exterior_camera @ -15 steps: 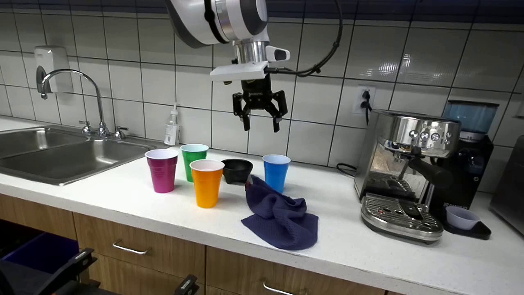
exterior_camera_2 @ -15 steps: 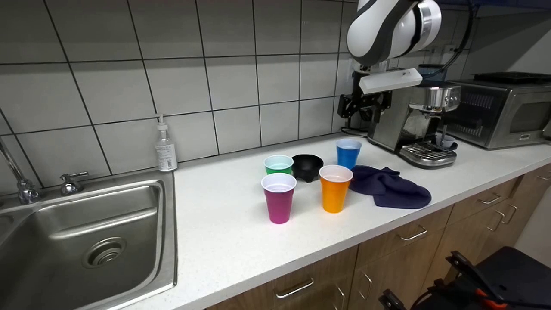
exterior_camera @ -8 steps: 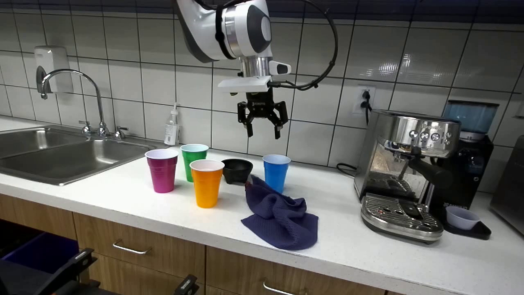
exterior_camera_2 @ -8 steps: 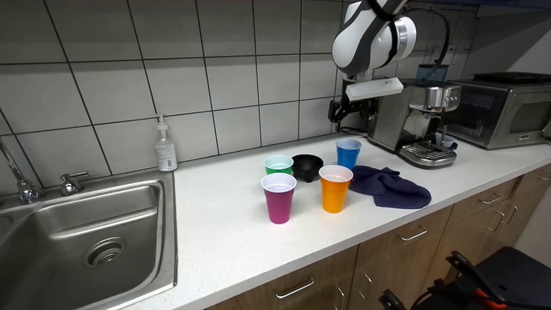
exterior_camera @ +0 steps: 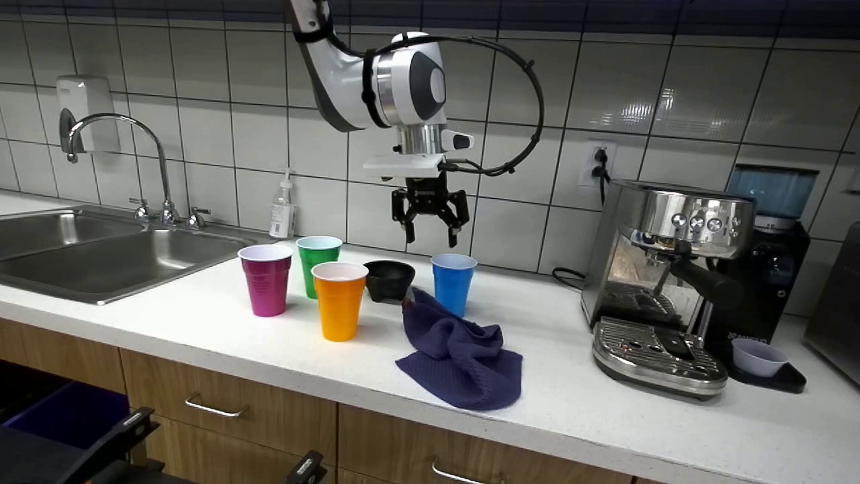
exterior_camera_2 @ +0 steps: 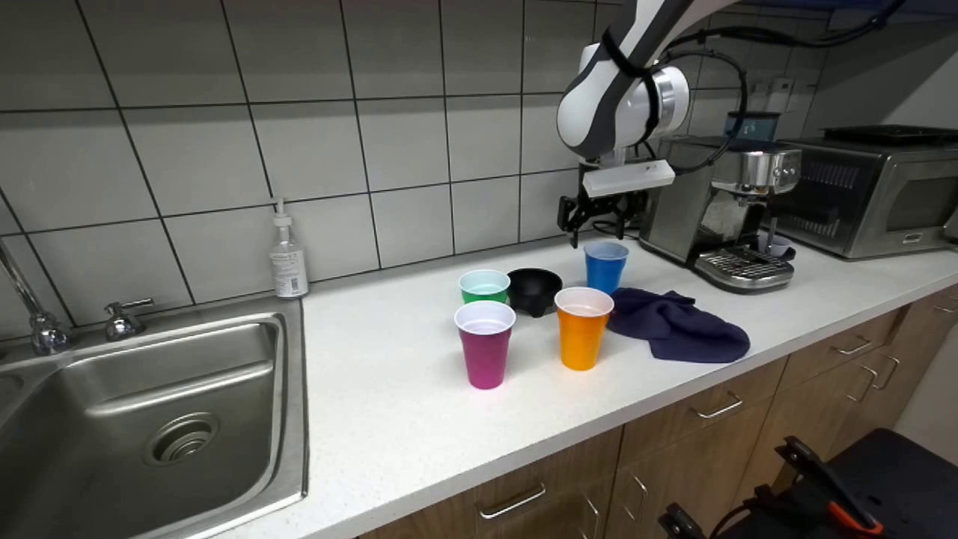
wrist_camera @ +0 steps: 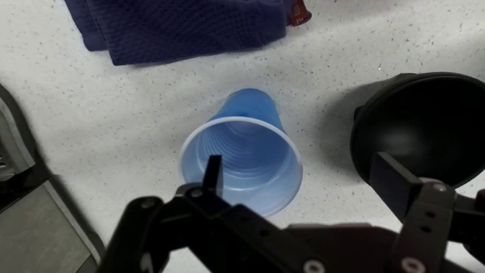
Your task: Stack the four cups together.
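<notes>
Four plastic cups stand upright and apart on the counter: purple (exterior_camera: 266, 286) (exterior_camera_2: 486, 355), green (exterior_camera: 318, 256) (exterior_camera_2: 484, 286), orange (exterior_camera: 338, 306) (exterior_camera_2: 581, 337) and blue (exterior_camera: 453, 286) (exterior_camera_2: 605, 269). My gripper (exterior_camera: 431, 242) (exterior_camera_2: 597, 238) is open and empty, pointing down, above and slightly to one side of the blue cup. In the wrist view one fingertip of the gripper (wrist_camera: 298, 163) overlaps the mouth of the blue cup (wrist_camera: 257, 155); the other overlaps the black bowl's edge. The purple, green and orange cups are out of the wrist view.
A black bowl (exterior_camera: 390, 282) (wrist_camera: 420, 121) sits between the green and blue cups. A dark blue cloth (exterior_camera: 470, 366) (wrist_camera: 182, 30) lies in front of the blue cup. A coffee machine (exterior_camera: 662, 289) stands to one side, a sink (exterior_camera_2: 179, 419) at the far end. The tiled wall is behind.
My open gripper has come down towards the blue cup's height, and in an exterior view it has also shifted left. The cups, bowl and cloth have not moved.
</notes>
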Robot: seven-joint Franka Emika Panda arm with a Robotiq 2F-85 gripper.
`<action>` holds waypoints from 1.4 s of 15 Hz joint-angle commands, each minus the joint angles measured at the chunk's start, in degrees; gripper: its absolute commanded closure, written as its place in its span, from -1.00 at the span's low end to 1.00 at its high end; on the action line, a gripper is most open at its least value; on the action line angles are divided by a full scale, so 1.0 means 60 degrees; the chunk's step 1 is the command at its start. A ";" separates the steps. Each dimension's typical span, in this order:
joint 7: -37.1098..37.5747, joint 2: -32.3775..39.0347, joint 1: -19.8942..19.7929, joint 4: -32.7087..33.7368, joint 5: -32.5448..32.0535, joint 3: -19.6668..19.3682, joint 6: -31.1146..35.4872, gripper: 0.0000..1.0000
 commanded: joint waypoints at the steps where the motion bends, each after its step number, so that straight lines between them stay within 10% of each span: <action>1: -0.0068 0.0640 0.0167 0.0839 0.0285 -0.0147 -0.0349 -1.00; 18: -0.0010 0.2103 0.0247 0.2270 0.0563 -0.0264 -0.0813 -1.00; 19: -0.0061 0.2136 0.0220 0.2311 0.0586 -0.0248 -0.0839 -0.50; 21: -0.0158 0.2196 0.0175 0.2398 0.0625 -0.0219 -0.0926 -0.31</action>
